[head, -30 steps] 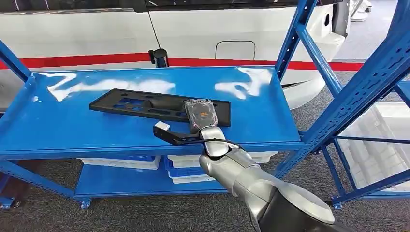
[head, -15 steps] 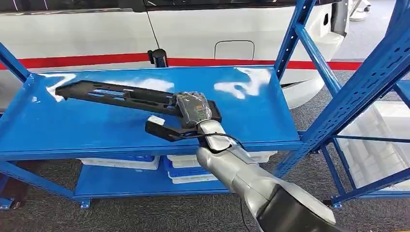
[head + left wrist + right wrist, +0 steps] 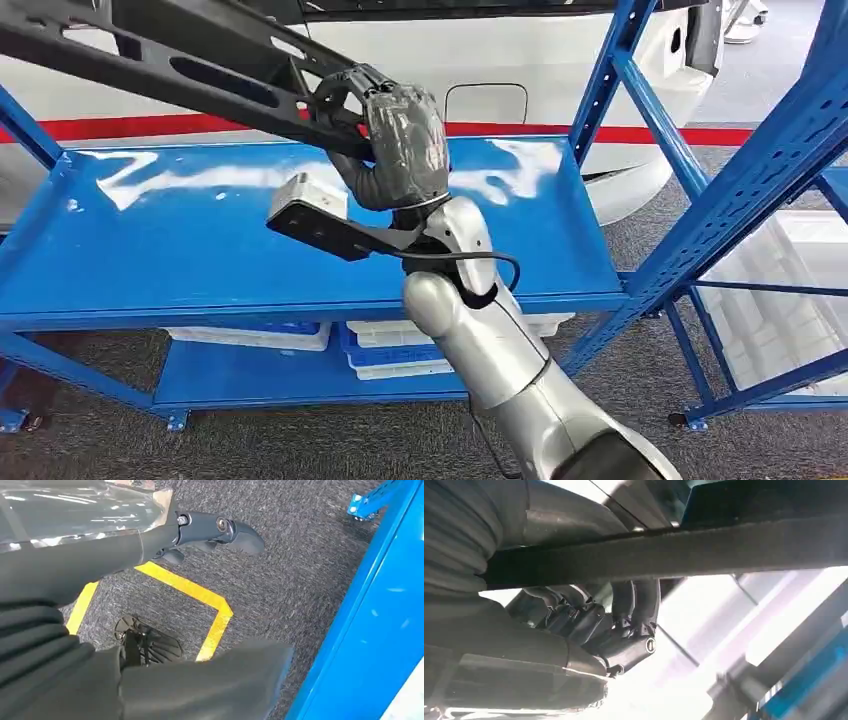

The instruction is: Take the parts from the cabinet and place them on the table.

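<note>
- Since 1 second ago, the long black plastic part with cut-out slots [image 3: 190, 70] has gone from lying flat on the glossy blue metal shelf [image 3: 200, 240] of the cabinet to hanging in the air above it, tilted, its far end rising past the upper left corner of the head view.
- The right hand [image 3: 395, 150], in a grey glove-like cover, has risen with it and is raised close to the camera, fingers wrapped around the near end of the part.
- In the right wrist view the dark fingers [image 3: 639, 600] curl up around the black bar [image 3: 674, 550], which crosses the frame just above them.
- A black wrist camera bracket with a white tip [image 3: 320, 220] juts from the silver right arm [image 3: 500, 370] just below the hand.
- The shelf top beneath the part carries pale reflections of light.
- White plastic trays [image 3: 250, 335] sit on the lower shelf of the cabinet.
- Behind the cabinet stands a white vehicle body with a red barrier belt in front of it.
- The left hand [image 3: 200, 535] hangs over grey carpet marked with yellow tape [image 3: 200, 595], beside a blue panel; its dark fingers hold nothing, though how far they are spread cannot be told.
</note>
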`<action>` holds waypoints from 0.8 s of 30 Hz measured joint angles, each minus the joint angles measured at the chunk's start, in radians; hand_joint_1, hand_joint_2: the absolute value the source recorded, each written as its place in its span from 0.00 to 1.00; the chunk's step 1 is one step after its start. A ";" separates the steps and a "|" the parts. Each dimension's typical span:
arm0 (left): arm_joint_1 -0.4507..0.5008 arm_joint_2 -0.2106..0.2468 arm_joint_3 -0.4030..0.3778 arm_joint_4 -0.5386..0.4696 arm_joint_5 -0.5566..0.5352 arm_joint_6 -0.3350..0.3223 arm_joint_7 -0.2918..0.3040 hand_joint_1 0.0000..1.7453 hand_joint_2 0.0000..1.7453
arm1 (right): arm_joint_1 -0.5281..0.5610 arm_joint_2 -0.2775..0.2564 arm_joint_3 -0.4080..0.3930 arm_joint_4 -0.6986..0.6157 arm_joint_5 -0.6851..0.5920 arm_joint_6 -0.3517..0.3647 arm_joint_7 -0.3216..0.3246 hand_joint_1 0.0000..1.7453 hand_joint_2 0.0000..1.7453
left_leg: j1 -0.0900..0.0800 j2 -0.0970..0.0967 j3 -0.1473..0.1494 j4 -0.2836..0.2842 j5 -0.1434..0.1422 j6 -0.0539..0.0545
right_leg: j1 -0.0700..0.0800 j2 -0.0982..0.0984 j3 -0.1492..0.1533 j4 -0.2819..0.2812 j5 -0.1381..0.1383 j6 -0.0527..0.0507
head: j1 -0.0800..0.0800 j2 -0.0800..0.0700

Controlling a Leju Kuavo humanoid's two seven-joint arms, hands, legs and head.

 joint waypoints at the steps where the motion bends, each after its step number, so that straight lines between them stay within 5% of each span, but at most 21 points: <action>1: 0.000 0.000 0.000 0.000 0.000 0.000 0.000 0.00 1.00 | 0.011 -0.002 -0.009 -0.037 0.000 0.003 0.000 1.00 1.00 | 0.000 0.000 0.000 0.000 0.000 0.000 | 0.000 0.000 0.000 0.000 0.000 0.000 | 0.000 0.000; 12: -0.001 -0.008 -0.017 0.000 -0.054 -0.002 0.031 0.00 1.00 | 0.108 -0.022 -0.031 -0.244 -0.006 -0.018 -0.039 1.00 1.00 | 0.000 0.000 0.001 0.000 0.000 0.000 | 0.000 0.000 0.000 0.000 0.000 0.000 | 0.000 0.000; 19: -0.001 -0.019 -0.043 0.000 -0.064 0.035 0.156 0.00 1.00 | 0.210 -0.051 -0.031 -0.341 -0.233 -0.062 -0.122 1.00 1.00 | 0.000 0.000 0.001 0.001 -0.002 0.002 | -0.001 0.000 0.001 -0.001 0.000 0.001 | 0.000 0.000; 24: 0.008 -0.019 -0.052 0.000 -0.056 0.047 0.177 0.00 1.00 | 0.282 -0.071 -0.034 -0.371 -0.288 -0.071 -0.164 1.00 1.00 | -0.003 0.000 0.001 0.002 -0.005 0.005 | -0.004 0.000 0.002 -0.001 -0.001 0.004 | 0.000 0.000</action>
